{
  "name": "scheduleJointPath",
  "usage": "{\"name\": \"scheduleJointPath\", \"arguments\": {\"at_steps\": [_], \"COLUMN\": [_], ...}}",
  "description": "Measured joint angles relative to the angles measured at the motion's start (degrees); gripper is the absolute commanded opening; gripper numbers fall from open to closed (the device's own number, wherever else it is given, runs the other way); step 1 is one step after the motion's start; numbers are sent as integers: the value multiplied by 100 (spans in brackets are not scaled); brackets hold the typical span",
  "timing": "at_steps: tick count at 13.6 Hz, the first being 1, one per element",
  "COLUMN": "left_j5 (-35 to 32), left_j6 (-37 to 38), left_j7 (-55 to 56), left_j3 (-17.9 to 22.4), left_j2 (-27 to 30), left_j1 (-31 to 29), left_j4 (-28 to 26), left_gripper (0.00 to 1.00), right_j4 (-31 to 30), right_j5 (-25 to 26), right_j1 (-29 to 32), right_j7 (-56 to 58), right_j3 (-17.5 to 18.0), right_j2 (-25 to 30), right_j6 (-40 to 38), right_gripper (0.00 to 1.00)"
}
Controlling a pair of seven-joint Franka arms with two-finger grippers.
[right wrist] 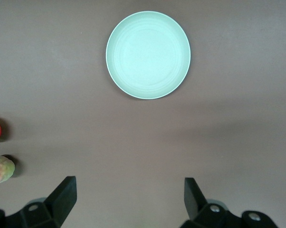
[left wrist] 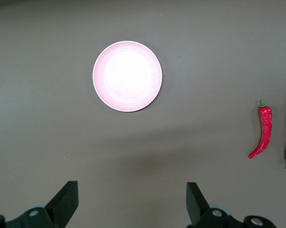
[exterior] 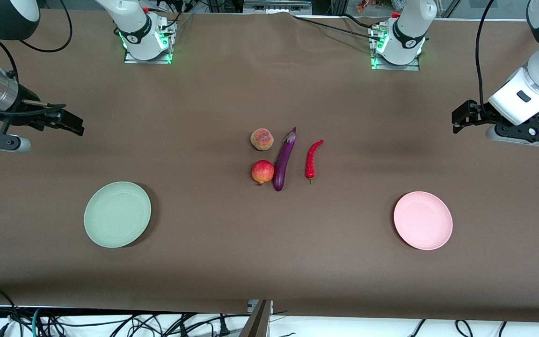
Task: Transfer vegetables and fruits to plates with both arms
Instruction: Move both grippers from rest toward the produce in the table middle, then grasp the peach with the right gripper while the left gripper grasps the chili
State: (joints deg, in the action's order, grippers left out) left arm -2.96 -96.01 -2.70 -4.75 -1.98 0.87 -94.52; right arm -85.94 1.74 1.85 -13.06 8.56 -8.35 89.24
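My left claw (left wrist: 132,204) and right claw (right wrist: 128,202) hang apart; around the eggplant (exterior: 284,159) lie one peach (exterior: 262,139), one pomegranate (exterior: 263,172), one chili (exterior: 312,159), with two plates, green (exterior: 117,214) and pink (exterior: 423,220), nearer the camera.

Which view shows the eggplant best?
The front view: the whole eggplant shows there, lying between the red fruit and the chili. The left wrist view catches only a sliver at its edge; the right wrist view shows none of it.
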Motion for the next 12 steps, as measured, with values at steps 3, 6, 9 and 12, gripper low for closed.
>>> {"name": "scheduleJointPath", "arguments": {"at_steps": [3, 6, 9, 12], "left_j5": [0, 0, 9, 50], "left_j6": [0, 79, 462, 486], "left_j7": [0, 0, -1, 334], "left_j3": [-106, -201, -450, -1073], "left_j2": [0, -15, -129, -535], "left_j1": [4, 10, 24, 99], "left_j4": [0, -31, -120, -224], "left_gripper": [100, 100, 100, 100], "right_j4": [-6, -17, -17, -31], "right_j5": [0, 0, -3, -134], "right_j1": [-47, -61, -102, -410], "right_j7": [0, 10, 5, -284], "right_j3": [21, 29, 40, 56], "right_j2": [-105, -269, -369, -506], "right_j6": [-8, -10, -119, -155], "right_gripper": [100, 100, 100, 100]}}
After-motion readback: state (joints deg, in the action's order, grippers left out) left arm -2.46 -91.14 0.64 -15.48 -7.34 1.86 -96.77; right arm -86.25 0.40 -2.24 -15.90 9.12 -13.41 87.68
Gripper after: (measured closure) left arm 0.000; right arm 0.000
